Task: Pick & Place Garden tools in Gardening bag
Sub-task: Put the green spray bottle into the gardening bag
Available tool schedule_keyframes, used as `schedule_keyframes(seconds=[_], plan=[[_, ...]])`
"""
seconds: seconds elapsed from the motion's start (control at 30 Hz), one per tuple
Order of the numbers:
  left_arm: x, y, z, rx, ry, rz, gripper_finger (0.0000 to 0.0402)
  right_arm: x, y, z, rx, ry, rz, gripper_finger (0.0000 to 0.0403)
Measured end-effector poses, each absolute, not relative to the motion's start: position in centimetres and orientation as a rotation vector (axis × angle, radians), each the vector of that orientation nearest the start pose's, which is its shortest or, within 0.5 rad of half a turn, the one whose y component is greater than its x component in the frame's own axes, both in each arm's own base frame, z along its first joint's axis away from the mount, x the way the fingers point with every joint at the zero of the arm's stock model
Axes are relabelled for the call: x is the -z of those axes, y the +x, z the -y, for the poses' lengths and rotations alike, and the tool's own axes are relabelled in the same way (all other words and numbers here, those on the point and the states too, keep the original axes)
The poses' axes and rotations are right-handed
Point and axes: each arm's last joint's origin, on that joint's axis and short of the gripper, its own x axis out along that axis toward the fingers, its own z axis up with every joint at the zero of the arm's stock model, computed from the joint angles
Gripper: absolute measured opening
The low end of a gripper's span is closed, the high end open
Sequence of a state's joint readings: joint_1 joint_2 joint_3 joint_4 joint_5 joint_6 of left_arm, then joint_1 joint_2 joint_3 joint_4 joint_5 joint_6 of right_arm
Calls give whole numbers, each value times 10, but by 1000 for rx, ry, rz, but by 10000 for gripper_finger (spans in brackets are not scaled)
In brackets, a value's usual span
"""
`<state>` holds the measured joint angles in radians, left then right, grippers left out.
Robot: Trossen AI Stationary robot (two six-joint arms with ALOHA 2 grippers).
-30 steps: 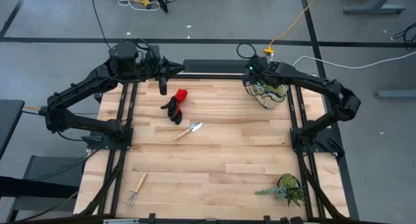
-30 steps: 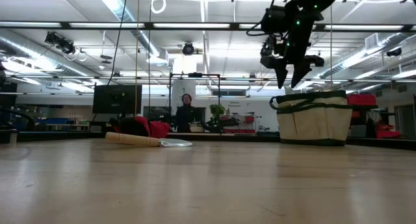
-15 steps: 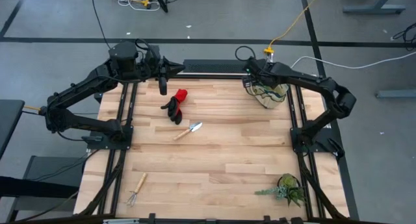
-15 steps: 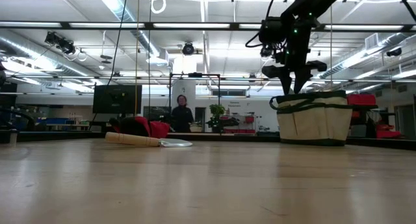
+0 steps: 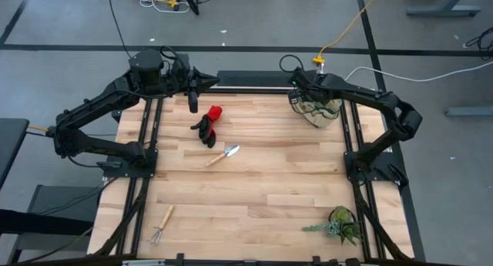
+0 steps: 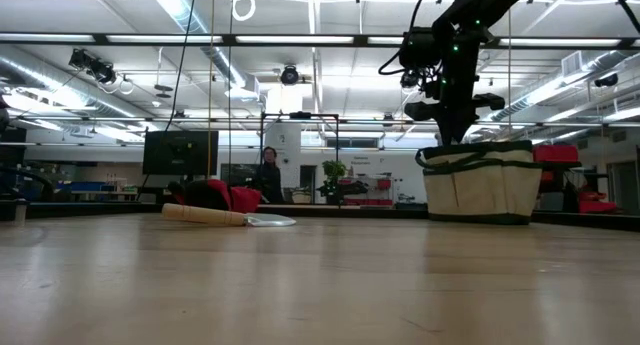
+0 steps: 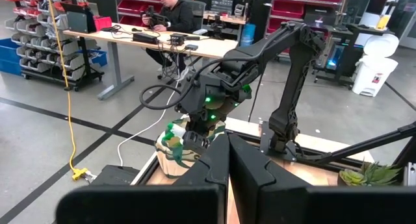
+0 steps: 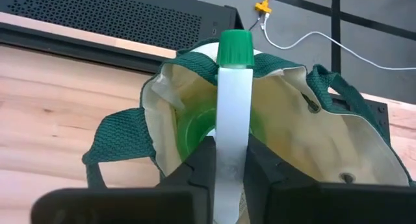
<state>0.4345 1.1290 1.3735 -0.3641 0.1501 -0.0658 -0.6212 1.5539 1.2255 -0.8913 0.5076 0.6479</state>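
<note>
From overhead, my right gripper [image 5: 302, 99] sits over the gardening bag [image 5: 318, 110] at the table's [image 5: 254, 196] one o'clock corner. My left gripper [image 5: 192, 102] waits at eleven o'clock, just off the red-and-black gloves [image 5: 207, 125]. The trowel [image 5: 223, 155] lies near centre, clear of both arms. The little rake [image 5: 161, 225] rests at seven o'clock, a leafy plant [image 5: 337, 223] at five o'clock, both well apart from the bag.

At table level, the right arm [image 6: 450, 55] drops from above into the bag's open mouth, its fingertips hidden behind the green rim. The trowel and gloves lie far left on bare wood. Behind, a workshop with ceiling lights; a person [image 6: 267, 175] stands in the distance.

From my left wrist, the fingers [image 7: 250, 169] are pressed together on nothing. Beyond them the right arm leans over the bag; a person sits at a desk [image 7: 162, 39].

From my right wrist, the fingers [image 8: 266, 169] are clamped on a white bottle with a green cap [image 8: 234, 113], held above the bag's open interior, where a green plastic piece [image 8: 195, 130] lies inside.
</note>
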Motion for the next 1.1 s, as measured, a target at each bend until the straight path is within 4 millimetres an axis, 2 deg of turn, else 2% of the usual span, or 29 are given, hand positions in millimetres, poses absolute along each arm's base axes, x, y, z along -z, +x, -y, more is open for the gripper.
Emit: schedule_keyframes(seconds=[0.17, 0.37, 0.67, 1.1], plan=[[-448, 207, -91, -288, -100, -106, 12, -260, 234, 185, 1339, 548, -931, 54], [-448, 207, -91, -287, -100, -106, 12, -274, 228, 183, 1309, 516, -912, 47], [-448, 207, -91, -284, -101, -108, 12, -299, 220, 200, 1231, 565, -881, 48], [-447, 207, -91, -284, -104, -120, 12, -300, 201, 218, 1181, 637, -918, 49]])
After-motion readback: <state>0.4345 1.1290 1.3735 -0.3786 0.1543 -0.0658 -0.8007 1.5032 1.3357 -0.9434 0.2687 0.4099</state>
